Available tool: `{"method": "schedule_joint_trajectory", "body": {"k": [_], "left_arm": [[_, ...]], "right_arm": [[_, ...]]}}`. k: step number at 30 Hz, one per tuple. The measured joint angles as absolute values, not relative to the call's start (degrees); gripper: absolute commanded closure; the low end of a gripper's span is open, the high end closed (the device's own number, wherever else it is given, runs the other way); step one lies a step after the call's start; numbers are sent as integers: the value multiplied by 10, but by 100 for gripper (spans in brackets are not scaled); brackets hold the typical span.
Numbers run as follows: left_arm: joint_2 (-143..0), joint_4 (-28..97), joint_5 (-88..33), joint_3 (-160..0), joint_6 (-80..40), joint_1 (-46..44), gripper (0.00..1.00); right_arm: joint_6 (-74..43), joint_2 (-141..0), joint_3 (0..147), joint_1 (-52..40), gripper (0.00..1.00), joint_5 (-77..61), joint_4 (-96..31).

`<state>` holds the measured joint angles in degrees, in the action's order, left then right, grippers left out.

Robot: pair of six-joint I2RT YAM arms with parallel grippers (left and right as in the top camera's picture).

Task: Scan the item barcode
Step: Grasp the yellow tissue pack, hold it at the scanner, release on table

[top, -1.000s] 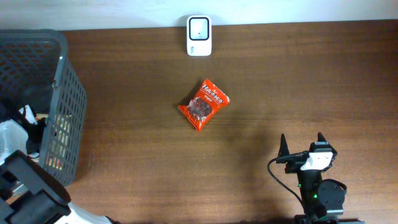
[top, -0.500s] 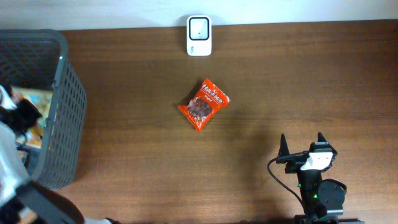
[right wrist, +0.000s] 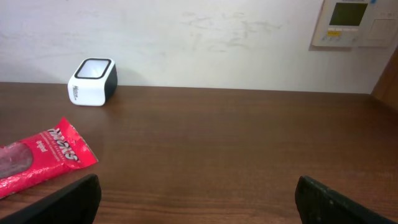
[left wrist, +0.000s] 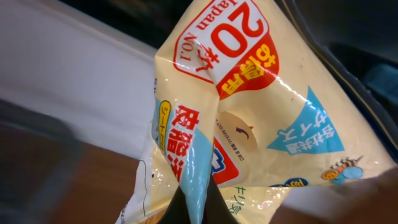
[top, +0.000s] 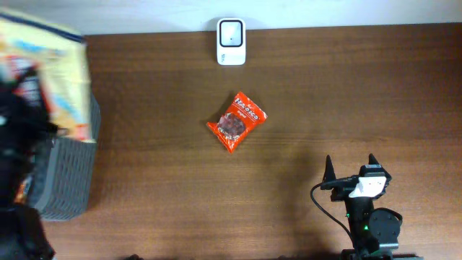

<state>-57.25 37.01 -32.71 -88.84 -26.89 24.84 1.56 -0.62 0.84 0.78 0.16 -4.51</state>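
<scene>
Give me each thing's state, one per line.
yellow bag: held over the basket.
left fingers: shut on the yellow bag.
right fingers: open, empty.
red packet: flat on the table.
scanner: standing at the table's far edge.
basket: upright at the table's left end.

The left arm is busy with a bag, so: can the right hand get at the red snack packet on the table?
Probably yes. The right hand is open and empty, and only bare table lies between it and the red snack packet. Whether the arm stretches that far is unsure.
</scene>
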Motion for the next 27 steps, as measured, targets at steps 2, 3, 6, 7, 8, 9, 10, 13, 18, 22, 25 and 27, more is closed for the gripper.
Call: {"method": "schedule_joint_trajectory", "body": {"k": [2, 3, 6, 7, 8, 9, 10, 13, 18, 22, 25, 27], "left_arm": [[-581, 379, -336, -888, -283, 171, 100], [-588, 387, -335, -888, -287, 134, 100], [-625, 431, -277, -887, -298, 11, 100], [-636, 442, -260, -887, -299, -15, 100], [-653, 454, -230, -887, -300, -51, 100], [-673, 463, -202, -887, -301, -83, 100], [-692, 470, -183, -887, -301, -105, 100], [-762, 487, -133, -887, -301, -166, 100], [-902, 471, -104, -886, -303, -240, 100], [-999, 410, -95, -886, -305, -283, 100], [-1045, 365, -93, -886, -305, -306, 100], [-1077, 340, -91, -886, -305, -322, 100]], "right_arm": [[16, -6, 8, 8, 1, 1, -45], [16, -6, 8, 8, 1, 2, -45], [16, -6, 8, 8, 1, 1, -45], [16, -6, 8, 8, 2, 2, -45], [16, -6, 8, 8, 1, 2, -45], [16, -6, 8, 8, 1, 2, -45], [16, -6, 8, 8, 2, 2, -45], [16, -6, 8, 8, 2, 2, -45], [16, -6, 8, 8, 1, 2, -45], [16, -6, 8, 8, 1, 2, -45], [15, -6, 8, 8, 1, 2, -45], [16, -6, 8, 8, 1, 2, -45]]}}
